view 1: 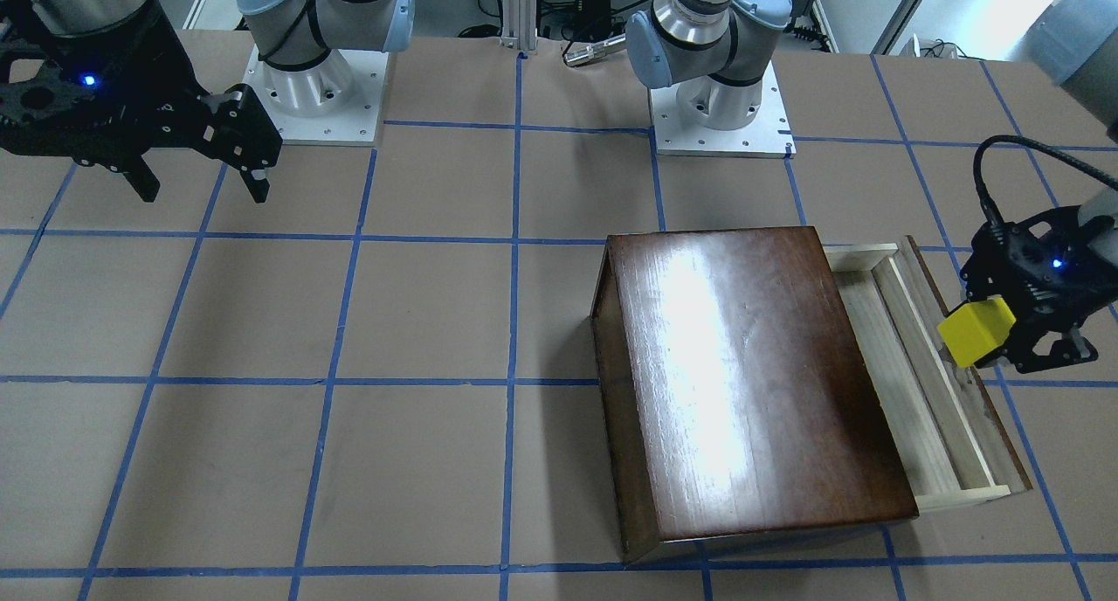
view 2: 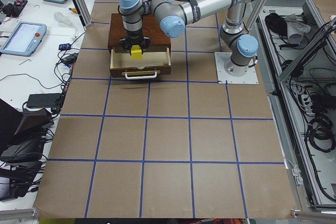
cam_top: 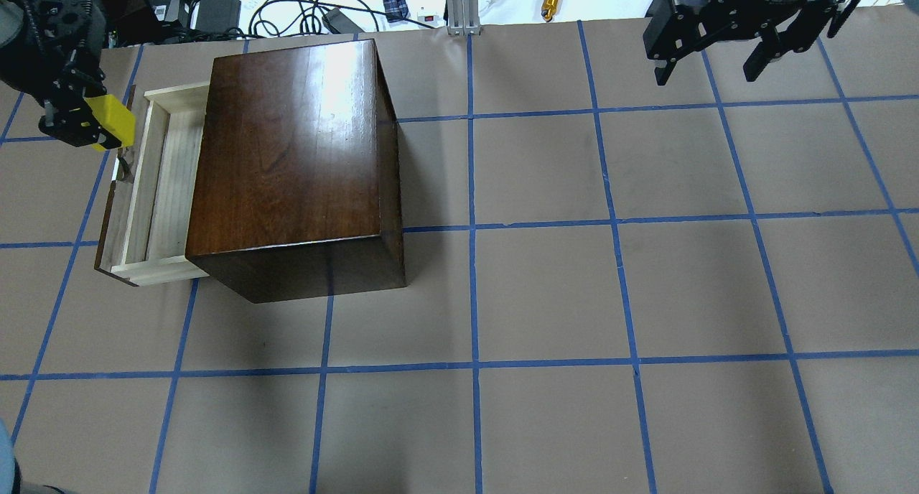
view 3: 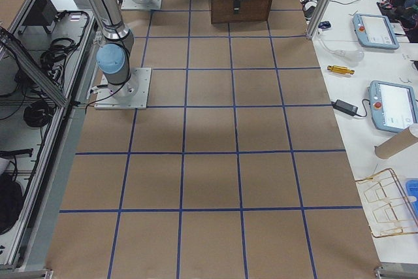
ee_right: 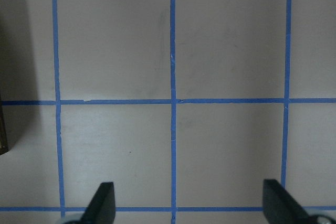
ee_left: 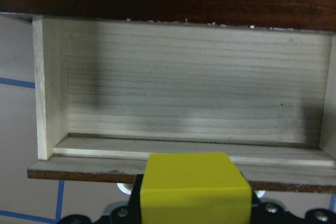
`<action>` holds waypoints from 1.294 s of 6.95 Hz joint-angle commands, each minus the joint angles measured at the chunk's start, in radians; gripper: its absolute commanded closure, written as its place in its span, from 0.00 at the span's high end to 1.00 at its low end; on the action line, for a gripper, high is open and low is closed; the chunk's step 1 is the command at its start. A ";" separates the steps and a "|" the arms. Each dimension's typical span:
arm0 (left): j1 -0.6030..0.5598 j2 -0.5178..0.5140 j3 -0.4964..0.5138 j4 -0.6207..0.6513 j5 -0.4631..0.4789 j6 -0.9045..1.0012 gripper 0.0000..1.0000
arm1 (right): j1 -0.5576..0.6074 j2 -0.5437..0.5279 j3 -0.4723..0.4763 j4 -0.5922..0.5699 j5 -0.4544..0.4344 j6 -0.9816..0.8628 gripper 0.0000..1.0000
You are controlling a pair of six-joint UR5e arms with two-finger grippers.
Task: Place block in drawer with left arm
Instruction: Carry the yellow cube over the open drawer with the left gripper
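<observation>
Block [view 1: 976, 330]: yellow cube, clamped between the fingers of the left gripper [cam_top: 100, 124], which were closed narrow against two of its opposite faces. It hung in the air over the dark front board of the drawer [cam_top: 172, 178], not resting on the tray. In the left wrist view the cube sat at the bottom of the picture, with the pale wood floor of the tray lying just beyond it.

Drawer: pulled out of the cabinet [view 1: 751, 383] toward the left end of the worktop [view 1: 419, 321]. Its metal pull [view 2: 140, 75] was on the outer face.

Cabinet: glossy dark brown, stood close to the worktop's edge opposite the robot, toward the left end.

Right gripper [view 1: 203, 195]: fingers spread wide, nothing between them. It hung above the right half of the worktop, well apart from the cabinet. Its wrist view showed mostly brown paper and blue tape lines.
</observation>
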 commanded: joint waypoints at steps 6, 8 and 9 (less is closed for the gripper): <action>-0.038 -0.015 -0.178 0.175 0.001 0.098 0.00 | -0.002 0.001 0.000 0.000 -0.002 -0.001 1.00; -0.031 -0.014 -0.206 0.213 -0.001 0.113 0.00 | -0.002 0.001 0.000 0.000 -0.002 -0.001 1.00; -0.031 -0.014 -0.208 0.213 0.001 0.115 0.00 | 0.000 0.000 0.000 0.000 0.000 -0.001 1.00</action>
